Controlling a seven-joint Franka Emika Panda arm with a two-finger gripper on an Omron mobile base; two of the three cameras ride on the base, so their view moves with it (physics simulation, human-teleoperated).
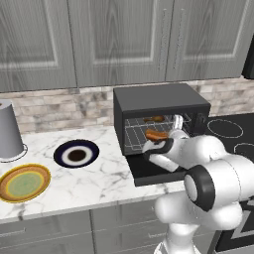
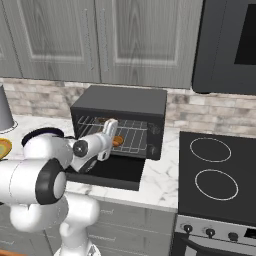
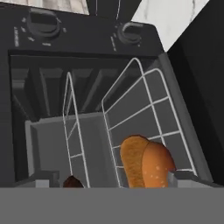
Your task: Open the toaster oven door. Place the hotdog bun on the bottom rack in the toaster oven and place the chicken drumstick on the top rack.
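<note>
Right, I see the door (image 1: 149, 171) folded down flat and the oven (image 1: 158, 101) open on the surface (image 1: 74, 183). The bun (image 1: 157, 134) lies on the bottom rack (image 2: 131, 141) — the drumstick (image 1: 155, 119) on the top rack (image 1: 141, 122). My gripper (image 1: 174, 130) is at the oven's mouth; I can't tell its jaws' spread.
</note>
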